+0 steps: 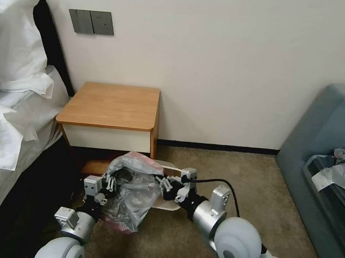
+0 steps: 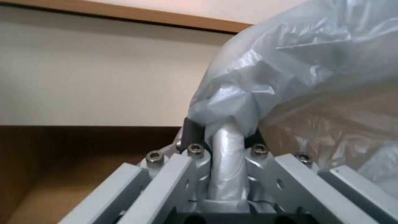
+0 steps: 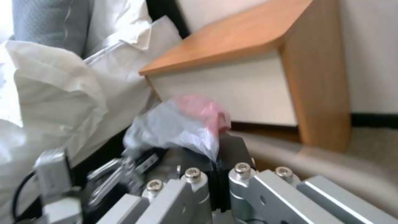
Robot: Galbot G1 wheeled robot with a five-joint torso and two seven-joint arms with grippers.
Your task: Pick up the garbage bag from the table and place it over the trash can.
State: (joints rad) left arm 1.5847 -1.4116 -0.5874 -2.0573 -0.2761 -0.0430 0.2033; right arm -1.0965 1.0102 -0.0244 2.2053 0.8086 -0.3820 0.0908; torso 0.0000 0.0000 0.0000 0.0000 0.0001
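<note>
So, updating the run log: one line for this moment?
left gripper: shut on garbage bag | right gripper: shut on garbage bag | bag over trash can

Wrinkly grey garbage bag with pinkish rim is draping over cream trash can, lying before the wooden nightstand.

A plain cream wall fills the far side, with a grey switch plate high at the left and a dark skirting along its foot. The floor is brownish carpet. At the left stands a bed with white sheets and pillows against a dark headboard; at the right, a blue-grey sofa carries a heap of plastic and dark cloth.
</note>
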